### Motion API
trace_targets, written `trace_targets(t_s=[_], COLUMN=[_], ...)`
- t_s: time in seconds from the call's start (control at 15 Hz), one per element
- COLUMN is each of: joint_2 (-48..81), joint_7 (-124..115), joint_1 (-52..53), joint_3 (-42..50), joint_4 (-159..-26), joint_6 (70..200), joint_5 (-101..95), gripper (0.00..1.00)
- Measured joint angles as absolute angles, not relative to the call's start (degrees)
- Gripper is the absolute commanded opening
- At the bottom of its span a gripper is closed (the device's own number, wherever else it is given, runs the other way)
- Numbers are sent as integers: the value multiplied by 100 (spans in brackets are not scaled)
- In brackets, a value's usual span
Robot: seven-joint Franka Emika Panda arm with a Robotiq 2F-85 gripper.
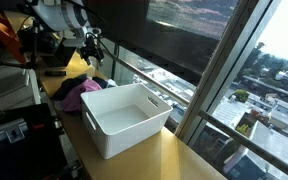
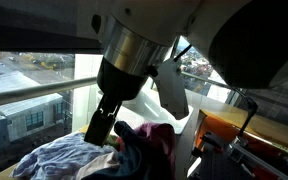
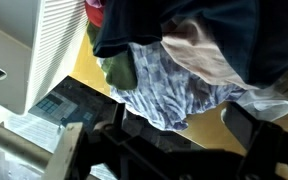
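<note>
The hand (image 1: 92,47) hovers with fingers spread, seemingly just clear of the pile of clothes (image 1: 79,92), which lies on the bench (image 1: 179,160) at ten o'clock from the white plastic basket (image 1: 129,120).

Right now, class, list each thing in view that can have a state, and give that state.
White plastic basket: upright, empty.
Pile of clothes: crumpled, heaped on the table beside the basket.
Fingers: open, holding nothing, over the clothes.
</note>
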State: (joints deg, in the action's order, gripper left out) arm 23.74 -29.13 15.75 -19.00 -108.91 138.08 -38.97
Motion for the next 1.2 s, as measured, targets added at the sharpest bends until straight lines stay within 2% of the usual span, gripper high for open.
trace_targets(t_s=[0.27, 0.6, 0.67, 0.73, 0.8, 1.2], joint_2=[3657, 5079, 5332, 5573, 5802, 6669], joint_7=[-2554, -1714, -1516, -1314, -1092, -77], joint_1=[2150, 2286, 2268, 2239, 2195, 1879], joint_3=[-1271, -912, -872, -840, -822, -858], joint_4=[-9698, -8277, -8003, -7724, -7430, -5753], joint_6=[13188, 12276, 12099, 11925, 11739, 10435], joint_5=[-3425, -2367, -2177, -2004, -1818, -1221], gripper=[100, 100, 75, 74, 68, 23])
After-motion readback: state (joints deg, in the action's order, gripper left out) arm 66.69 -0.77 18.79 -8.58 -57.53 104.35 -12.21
